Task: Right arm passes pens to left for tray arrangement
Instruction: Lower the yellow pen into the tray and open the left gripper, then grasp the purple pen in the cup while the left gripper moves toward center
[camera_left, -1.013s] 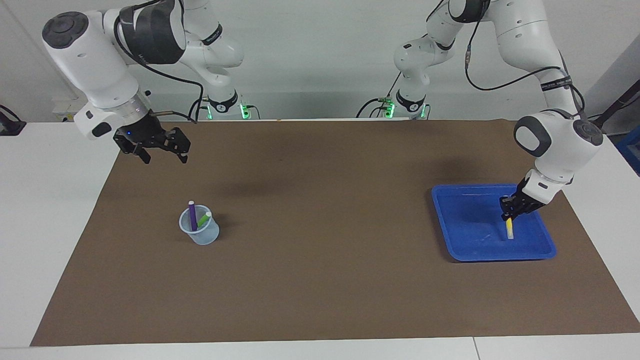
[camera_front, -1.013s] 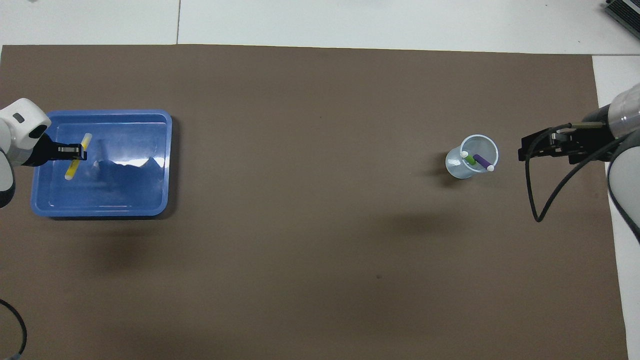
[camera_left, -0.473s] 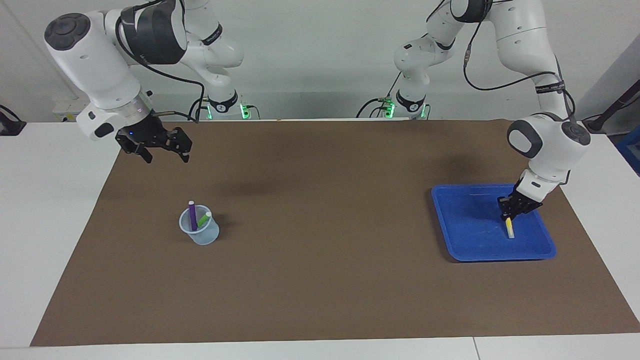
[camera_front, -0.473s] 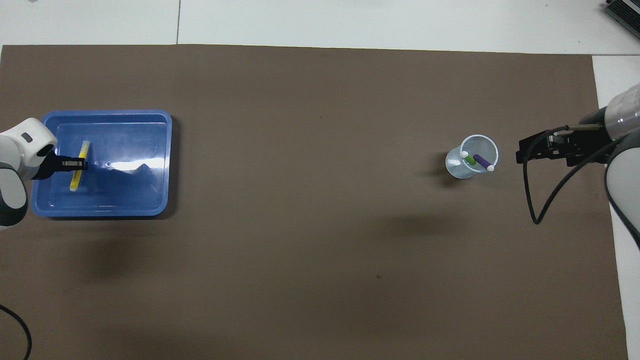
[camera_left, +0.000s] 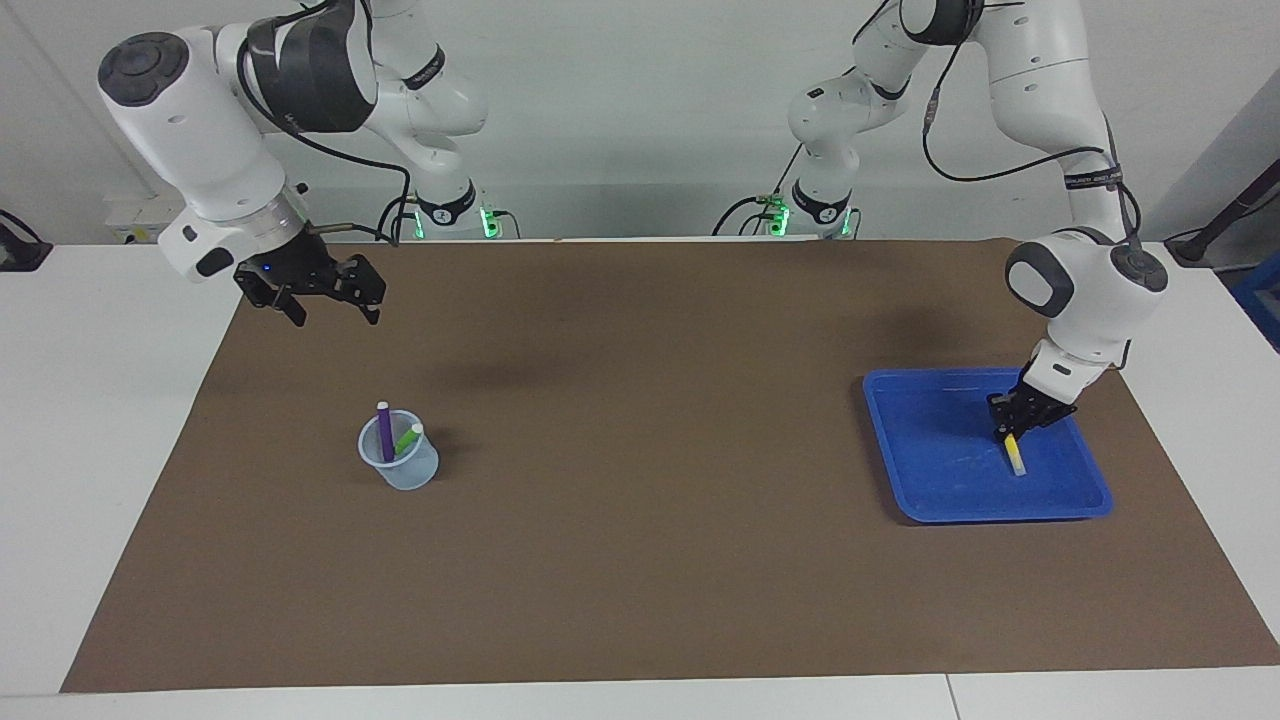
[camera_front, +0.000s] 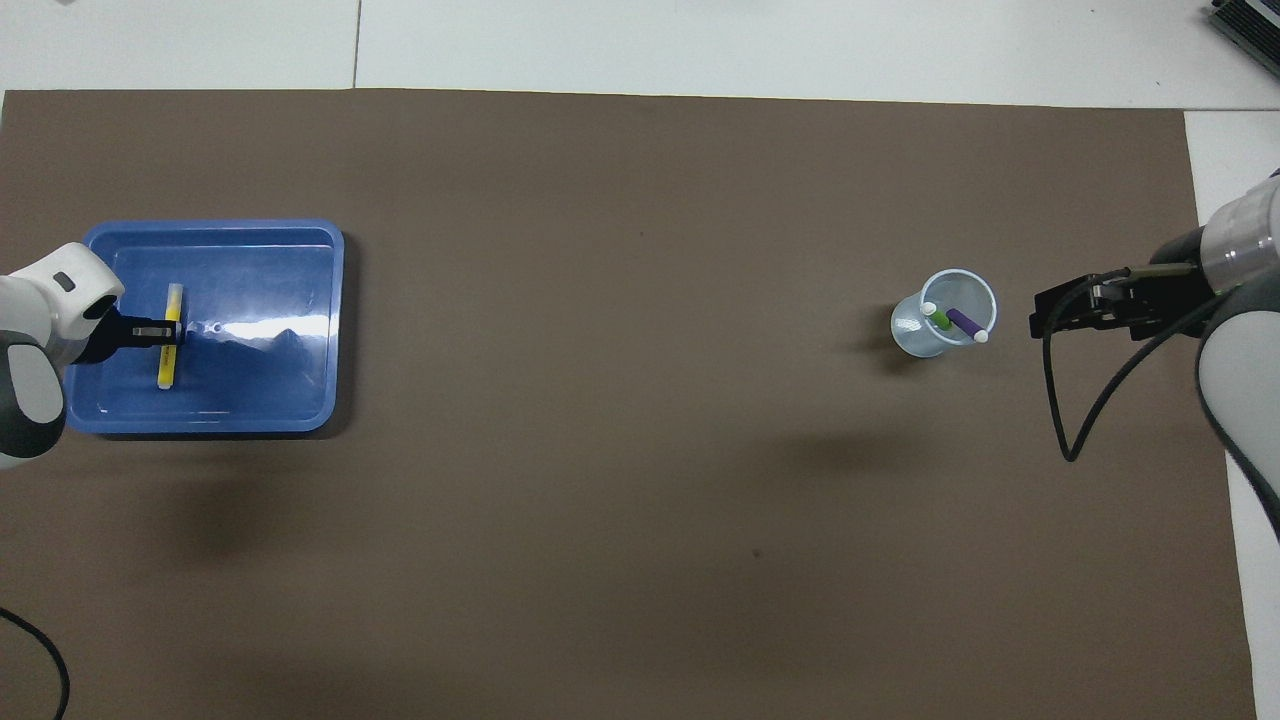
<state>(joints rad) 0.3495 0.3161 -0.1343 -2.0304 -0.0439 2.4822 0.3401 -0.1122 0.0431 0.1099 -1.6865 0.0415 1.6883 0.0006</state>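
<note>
We see the left gripper (camera_left: 1012, 432) low in the tray (camera_left: 930, 500), at the yellow pen (camera_left: 1016, 458); whether it grips, we cannot tell. The pen's long axis runs toward and away from the robots. The right gripper (camera_left: 318, 296), released, waits above the mat near the cup (camera_left: 400, 468) holding the purple pen (camera_left: 384, 430) and green pen (camera_left: 408, 438).

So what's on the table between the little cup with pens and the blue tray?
Nothing. Between the cup and the blue tray there is only bare brown mat. The overhead view shows it best.
</note>
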